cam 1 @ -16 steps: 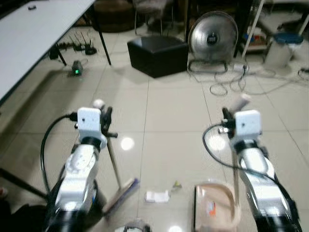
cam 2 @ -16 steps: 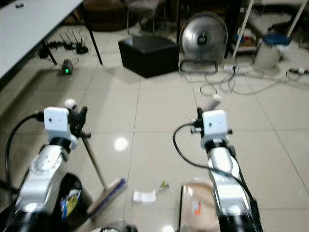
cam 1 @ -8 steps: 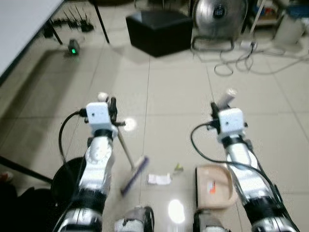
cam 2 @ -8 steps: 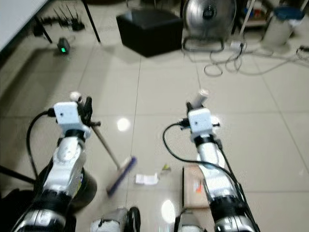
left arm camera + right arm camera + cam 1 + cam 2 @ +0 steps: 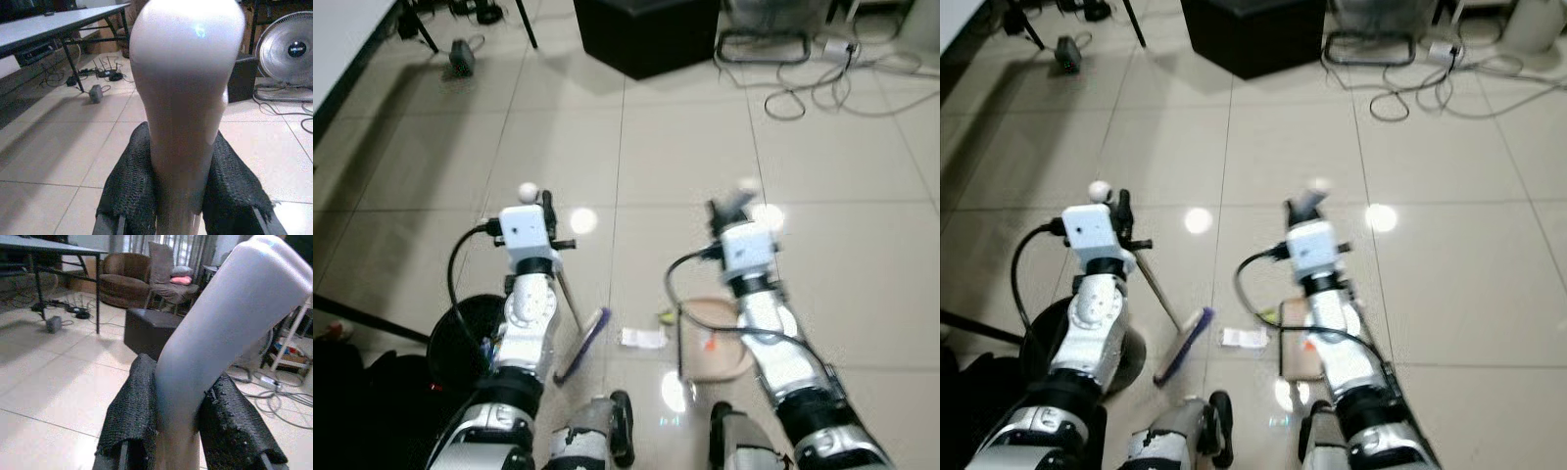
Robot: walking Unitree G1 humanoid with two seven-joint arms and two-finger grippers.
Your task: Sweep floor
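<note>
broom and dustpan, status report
Left hand shut on broom. Right hand shut on dustpan handle. Paper scrap lies between brush and pan.

Item count, floor area in front of the robot.

One broom [image 5: 576, 328]; one dustpan [image 5: 713, 339]; one white paper scrap [image 5: 642, 338]; one small yellowish scrap [image 5: 664, 316] beside it. Two grippers: left gripper [image 5: 178, 196] and right gripper [image 5: 177, 418], each closed around one handle. One black box [image 5: 646, 34]; one bundle of cables [image 5: 822, 83] on the tiles; one small grey device [image 5: 462, 56]; one round black bin [image 5: 460, 338].
</note>
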